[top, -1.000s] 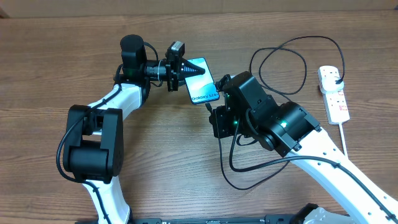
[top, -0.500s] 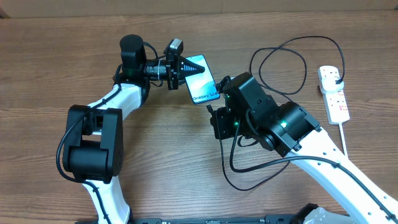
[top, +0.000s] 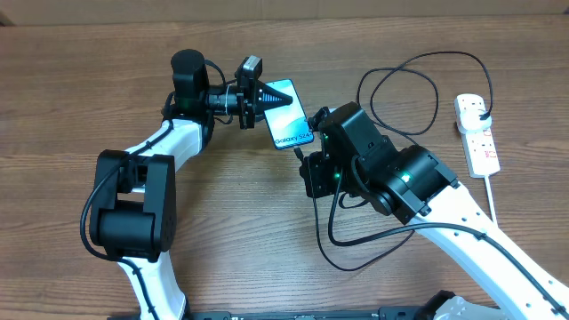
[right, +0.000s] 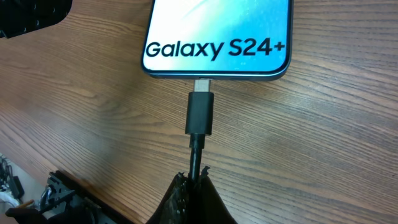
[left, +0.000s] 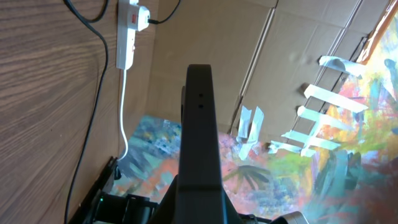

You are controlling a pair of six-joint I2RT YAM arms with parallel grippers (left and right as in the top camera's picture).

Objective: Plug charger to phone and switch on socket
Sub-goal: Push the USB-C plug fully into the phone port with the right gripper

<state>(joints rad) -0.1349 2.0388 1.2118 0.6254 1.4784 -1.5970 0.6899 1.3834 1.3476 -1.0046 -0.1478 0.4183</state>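
The phone (top: 292, 120) is held above the wooden table with its light-blue screen up; it reads "Galaxy S24+" in the right wrist view (right: 217, 37). My left gripper (top: 269, 96) is shut on the phone's far end; the left wrist view shows the phone edge-on as a dark slab (left: 199, 118). My right gripper (top: 308, 158) is shut on the charger cable just behind its black connector (right: 200, 113). The connector's metal tip meets the phone's bottom port. The cable (top: 418, 84) loops back to a white plug (top: 480, 108) in the white socket (top: 478, 135).
The socket's thick white cord (top: 491, 191) runs toward the front right edge. Slack black cable (top: 342, 258) hangs in a loop under my right arm. The socket also shows in the left wrist view (left: 127, 34), with cardboard and a painted sheet beyond the table.
My left wrist has shifted very slightly with the phone; the right gripper, the connector and the cable stay as they were.
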